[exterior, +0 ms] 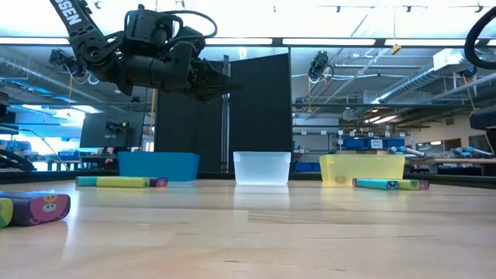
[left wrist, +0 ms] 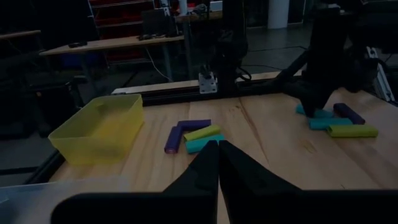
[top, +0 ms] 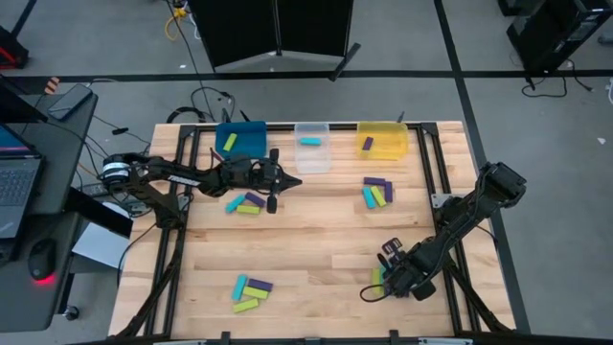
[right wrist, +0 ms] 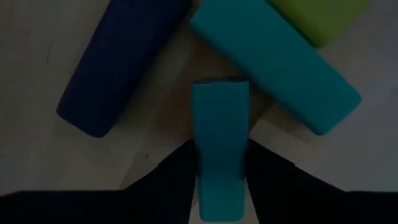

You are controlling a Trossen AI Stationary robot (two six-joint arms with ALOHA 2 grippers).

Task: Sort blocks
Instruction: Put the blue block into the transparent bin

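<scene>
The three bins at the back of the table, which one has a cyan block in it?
The clear bin, the middle one. A cyan block lies in it, while the blue bin holds a lime green block and the yellow bin a purple block.

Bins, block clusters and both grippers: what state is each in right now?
Blue bin: holds one green block.
Clear bin: holds one cyan block.
Yellow bin: holds one purple block.
Left gripper: jaws shut, empty, raised above table.
Right gripper: down around cyan block.
</scene>
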